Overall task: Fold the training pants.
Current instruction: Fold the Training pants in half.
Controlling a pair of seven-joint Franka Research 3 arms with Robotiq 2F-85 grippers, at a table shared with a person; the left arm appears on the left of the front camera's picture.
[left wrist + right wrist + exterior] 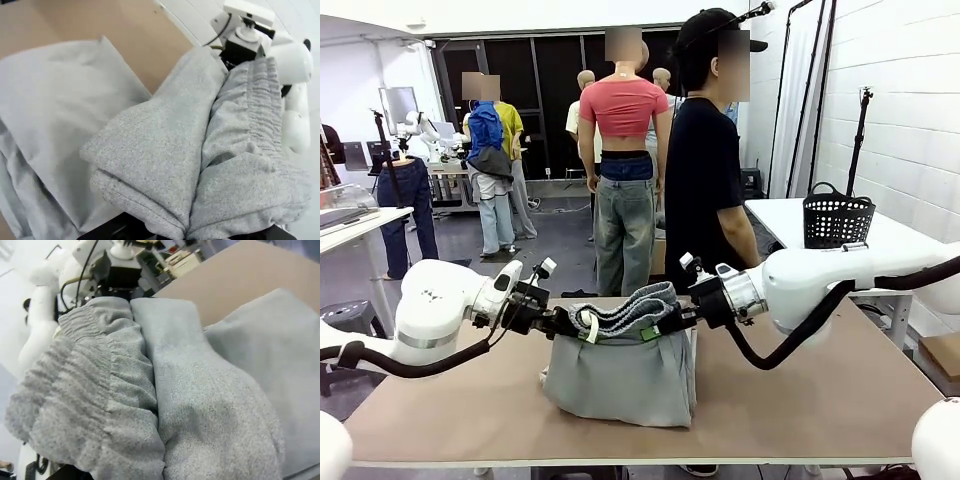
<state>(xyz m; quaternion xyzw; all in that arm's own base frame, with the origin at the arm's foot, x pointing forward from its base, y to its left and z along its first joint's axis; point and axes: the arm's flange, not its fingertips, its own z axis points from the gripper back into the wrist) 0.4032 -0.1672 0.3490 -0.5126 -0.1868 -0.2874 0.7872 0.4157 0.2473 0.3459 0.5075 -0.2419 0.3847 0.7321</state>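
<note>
Left end effector [582, 326] and right end effector [665, 322] both clamped on training pants [620, 368], waistband end lifted between them, rest draped onto counter [800, 400].

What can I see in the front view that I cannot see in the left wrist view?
Front view alone: the person standing at the far side, a black basket on a white side table, and the left gripper shut on the pants, whose lower part hangs to the table. Left wrist view alone: the knit and the gathered waistband close up. Both: the grey pants, the brown table, and the right gripper at the other end.
</note>
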